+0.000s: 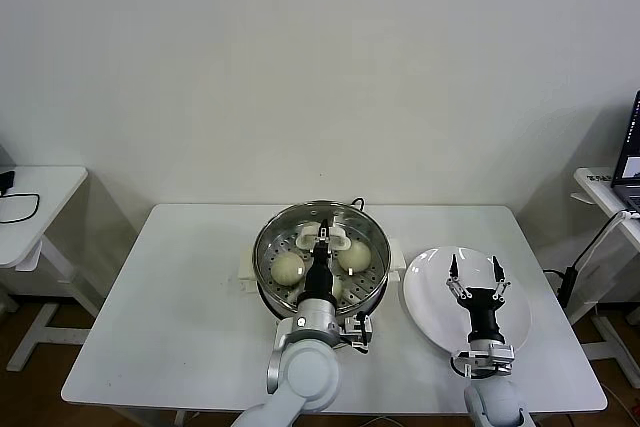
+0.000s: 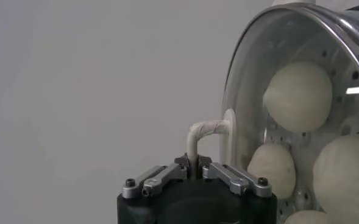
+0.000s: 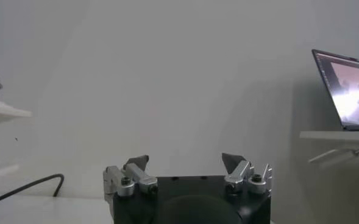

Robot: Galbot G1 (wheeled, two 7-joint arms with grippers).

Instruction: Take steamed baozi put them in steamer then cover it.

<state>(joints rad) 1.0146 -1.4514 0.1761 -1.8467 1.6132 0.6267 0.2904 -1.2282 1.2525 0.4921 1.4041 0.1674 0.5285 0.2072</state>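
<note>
The steamer point(image 1: 248, 273) stands mid-table, a steel pot on a cream base. The clear glass cover point(image 1: 275, 237) lies over the pot, and I cannot tell whether it rests on the rim. My left gripper point(image 1: 322, 239) is shut on the cover's cream handle point(image 1: 338, 242); the left wrist view shows the gripper point(image 2: 194, 163) pinching the handle point(image 2: 206, 129). Cream baozi point(image 1: 288, 267) point(image 1: 353, 255) show through the glass on the perforated tray, and several show in the left wrist view point(image 2: 298, 94). My right gripper point(image 1: 475, 267) hangs open and empty over the white plate point(image 1: 425, 297); it also shows in the right wrist view point(image 3: 188, 161).
The white plate is bare at the table's right. A side table point(image 1: 40, 192) with a cable stands at the left. Another side table point(image 1: 600, 182) with a laptop point(image 3: 347, 91) stands at the right. A dark cable point(image 3: 27, 185) lies behind the steamer.
</note>
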